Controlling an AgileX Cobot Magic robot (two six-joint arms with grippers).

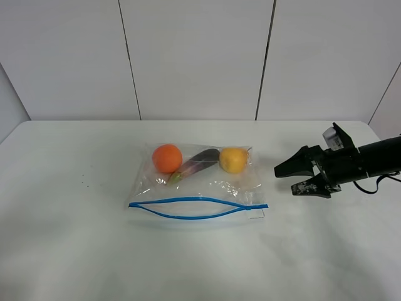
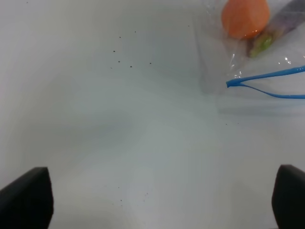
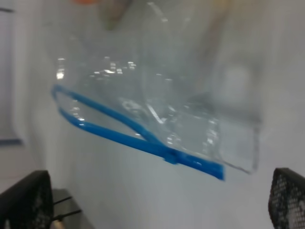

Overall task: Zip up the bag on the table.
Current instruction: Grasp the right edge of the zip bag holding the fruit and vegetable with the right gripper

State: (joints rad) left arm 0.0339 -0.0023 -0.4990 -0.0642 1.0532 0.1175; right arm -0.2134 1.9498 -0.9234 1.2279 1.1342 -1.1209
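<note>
So, bag: flat, mid surface
blue zipper strip: gaping, long axis side to side, one end toward right pincer
right pincer: spread wide, empty, near that end, likely nearer arm
left pincer: spread wide, empty, farther off

Matte black arm and gripper

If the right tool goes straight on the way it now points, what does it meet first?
Probably the bag, at its right end near the blue zipper strip. The open right tool aims there; its height over the table is unclear.
</note>
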